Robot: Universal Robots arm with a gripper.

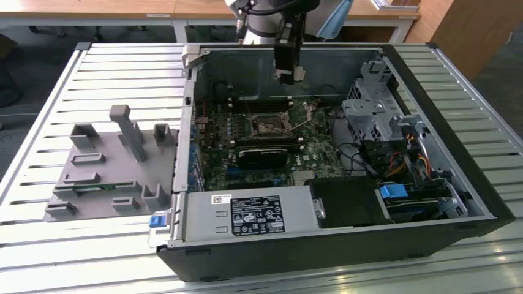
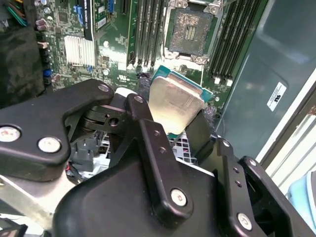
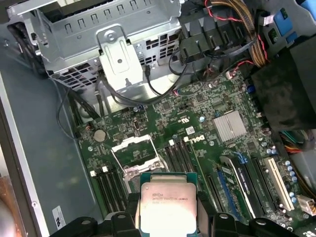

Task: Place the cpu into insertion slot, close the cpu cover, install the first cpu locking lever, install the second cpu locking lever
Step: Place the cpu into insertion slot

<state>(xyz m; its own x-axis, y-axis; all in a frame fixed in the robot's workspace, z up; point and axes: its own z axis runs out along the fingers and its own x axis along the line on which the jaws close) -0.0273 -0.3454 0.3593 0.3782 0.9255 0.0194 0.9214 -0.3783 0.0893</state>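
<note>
Exterior view: the gripper point(image 1: 288, 73) hangs inside the open computer case point(image 1: 237, 76), above the insertion slot point(image 1: 267, 127) and not touching it. The slot lies on the green motherboard point(image 1: 245, 160), its dark centre uncovered. A black expansion card stands on edge near the slot, on the side away from the gripper. A grey fixture point(image 1: 106, 165) stands well apart from the slot, outside the case on the slatted table point(image 1: 49, 257), toward the exterior view's left. From this view I cannot tell how the fingers stand. In the second wrist view, the two black fingers point(image 2: 148, 143) of the gripper point(image 2: 173, 116) stand wide apart with the cpu point(image 2: 175, 101) held between them, one on each of two opposite edges. The chip is tilted, its dull silver top faces the camera and a thin green border shows around it. It is in the air, near the insertion slot point(image 2: 190, 32) but apart from it, and the slot shows its bare contact field. Long memory slots point(image 2: 148, 29) run on both sides of the slot, and a silver finned heatsink point(image 2: 79, 49) is further from it. In the first wrist view, the cpu point(image 3: 165, 200) sits between the fingertips of the gripper point(image 3: 168, 213), just beside the insertion slot point(image 3: 134, 157), which has a metal rim and nothing in it.
</note>
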